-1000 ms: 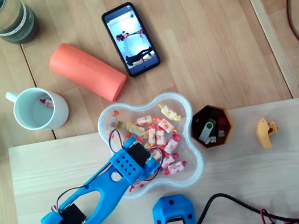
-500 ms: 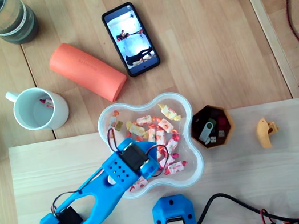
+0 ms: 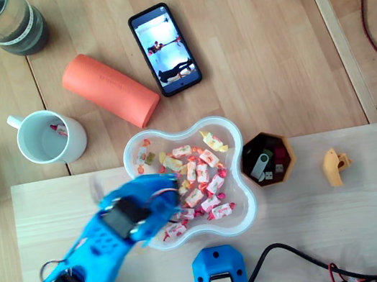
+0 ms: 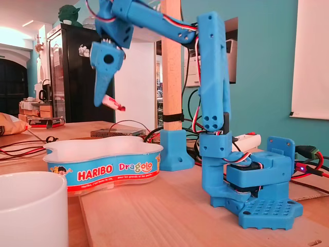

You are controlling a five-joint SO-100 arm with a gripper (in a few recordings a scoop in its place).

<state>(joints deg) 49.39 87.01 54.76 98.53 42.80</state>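
Risen out of the candy bowl (image 4: 61,154) since a second ago, the tool (image 4: 104,101) is hanging in the fixed view's upper left, clamped on a wrapped candy (image 4: 114,105), which looks light, crinkly and slippery, likely safest gripped across its firm middle.

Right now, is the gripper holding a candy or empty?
Holding one: the gripper is shut on a pink-wrapped candy above the tub.

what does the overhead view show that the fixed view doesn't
Overhead alone: the phone, the orange roll, the brown dish and the loose sweets inside the tub. Fixed alone: one candy pinched in the gripper, raised above the tub, and the tub's Haribo label. Both: the blue arm, the tub and the white mug.
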